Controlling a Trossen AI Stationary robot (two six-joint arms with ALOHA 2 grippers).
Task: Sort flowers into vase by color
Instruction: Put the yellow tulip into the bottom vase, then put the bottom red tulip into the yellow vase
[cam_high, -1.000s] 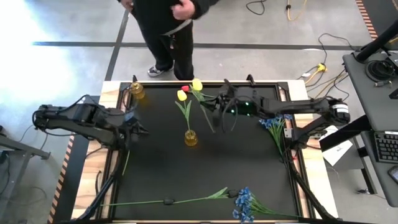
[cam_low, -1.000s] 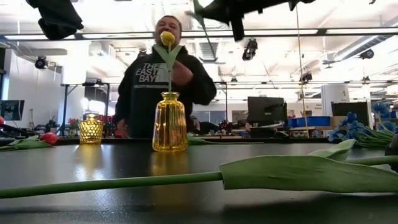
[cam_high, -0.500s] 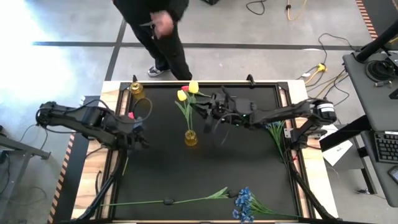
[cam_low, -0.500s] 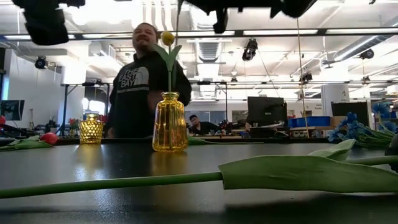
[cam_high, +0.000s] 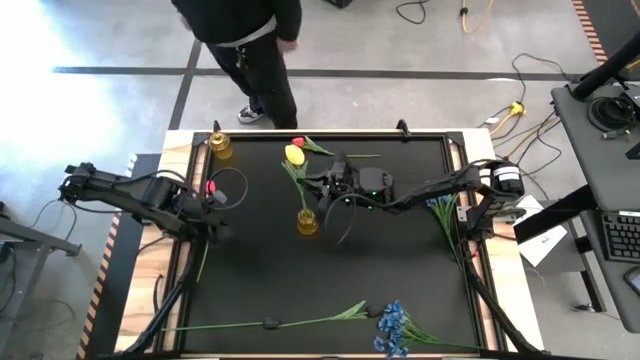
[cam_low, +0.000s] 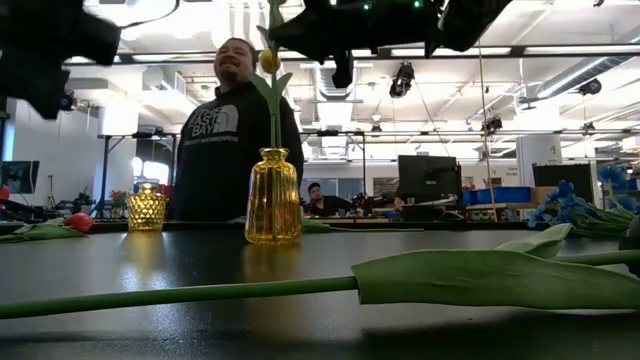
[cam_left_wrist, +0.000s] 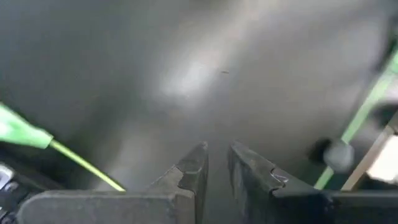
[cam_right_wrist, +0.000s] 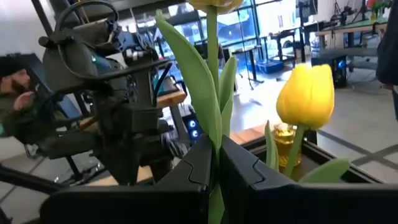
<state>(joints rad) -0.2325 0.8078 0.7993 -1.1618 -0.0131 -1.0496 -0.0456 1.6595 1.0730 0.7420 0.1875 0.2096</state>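
**Right claw holds a tulip up beside the vase**

The right claw (cam_high: 330, 186) is out over the middle of the black table (cam_high: 400, 280), clenched on the green stem of a yellow tulip (cam_right_wrist: 214, 93); its wrist camera shows the two dark fingers (cam_right_wrist: 193, 165) pinching that stem tight, leaves fanning above them. Just to its left stands the yellow vase (cam_high: 307, 222), and there is one yellow tulip (cam_high: 295, 155) already in it, bloom leaning toward the far edge. From table height that vase (cam_low: 273, 196) sits upright, stem rising straight out of its neck.

The left claw (cam_high: 215, 232) hangs low at the table's left edge, fingers (cam_left_wrist: 186, 177) drawn nearly together with only a slim gap and nothing between them.

A red tulip (cam_high: 211, 186) lies on the left side near that arm. A smaller yellow jar (cam_high: 220, 146) sits in the far left corner. Blue blossoms (cam_high: 394, 328) rest on the near edge beside a long green stem (cam_high: 270, 324), and another blue bunch (cam_high: 440, 200) lies on the right. A person (cam_high: 245, 40) in dark clothes stands beyond the far edge.
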